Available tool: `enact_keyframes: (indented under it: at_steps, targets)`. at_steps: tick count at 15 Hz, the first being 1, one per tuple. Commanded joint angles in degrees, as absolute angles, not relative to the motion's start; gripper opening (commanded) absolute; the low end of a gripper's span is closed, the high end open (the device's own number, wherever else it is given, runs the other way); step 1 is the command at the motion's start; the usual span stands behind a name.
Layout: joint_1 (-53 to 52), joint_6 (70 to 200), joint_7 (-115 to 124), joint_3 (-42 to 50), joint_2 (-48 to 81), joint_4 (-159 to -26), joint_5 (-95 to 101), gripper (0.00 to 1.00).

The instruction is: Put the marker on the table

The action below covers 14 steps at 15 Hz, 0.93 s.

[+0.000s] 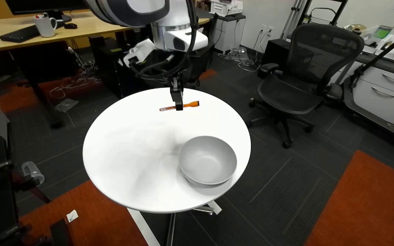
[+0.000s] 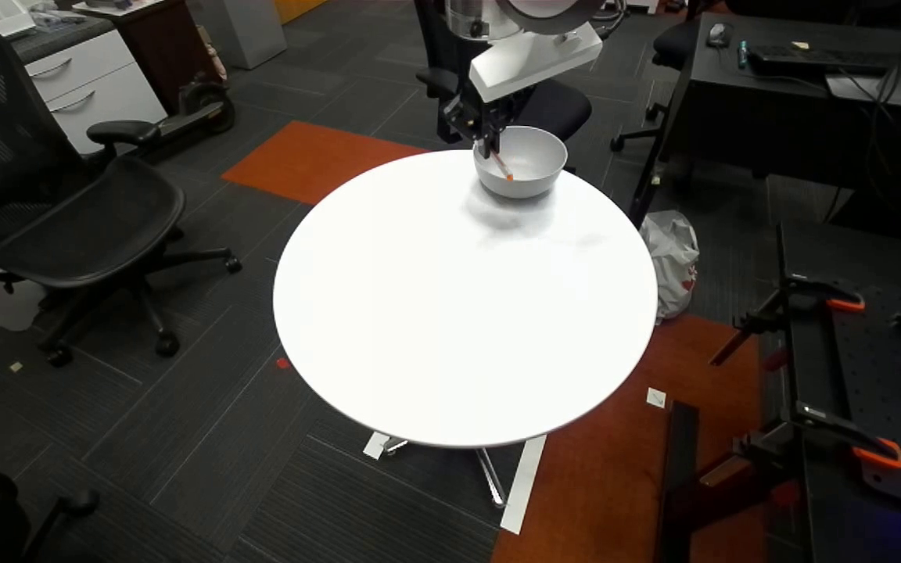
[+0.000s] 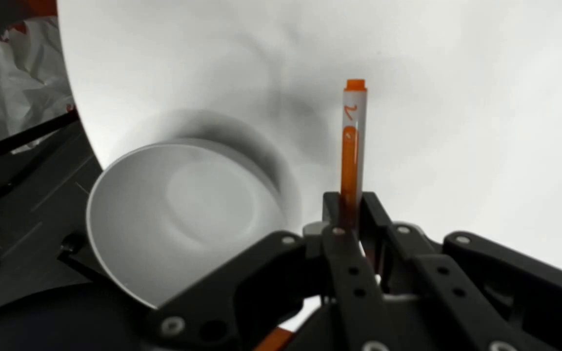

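Note:
The orange marker (image 3: 351,156) is held crosswise between the fingertips of my gripper (image 3: 351,204) in the wrist view. It also shows in both exterior views, as an orange stick (image 1: 193,104) and as a thin orange-tipped stick (image 2: 503,166). My gripper is shut on it, in both exterior views too (image 1: 179,106) (image 2: 488,147). The marker is in the air over the round white table (image 1: 132,147), which also shows in an exterior view (image 2: 458,313) and the wrist view (image 3: 437,112). The exact height cannot be told. The fingers hide the marker's middle.
A grey bowl (image 1: 208,164) stands on the table near its edge, also in an exterior view (image 2: 529,186). In the wrist view the bowl (image 3: 193,219) lies left of the marker. A black office chair (image 1: 306,68) and a light-wood desk (image 1: 91,27) stand beyond the table.

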<state>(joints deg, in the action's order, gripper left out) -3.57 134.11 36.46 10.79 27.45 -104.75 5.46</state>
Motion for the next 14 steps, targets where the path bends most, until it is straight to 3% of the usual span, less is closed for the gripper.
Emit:
enact_keyframes:
  at_steps: [1, 10, 11, 12, 14]
  targets:
    - [-4.58, 134.29, 29.61, 7.21, 26.14, -106.37, 6.24, 0.03]
    - [-5.22, 127.2, 11.82, 2.0, 29.28, -101.67, 6.83, 0.03]
    - [-5.24, 126.9, 11.07, 2.0, 29.46, -101.4, 6.95, 0.37]
    - [-5.19, 126.55, 10.09, 1.97, 29.65, -101.08, 7.06, 0.38]
    - [-5.19, 126.18, 8.77, 2.0, 30.05, -100.54, 7.25, 0.51]
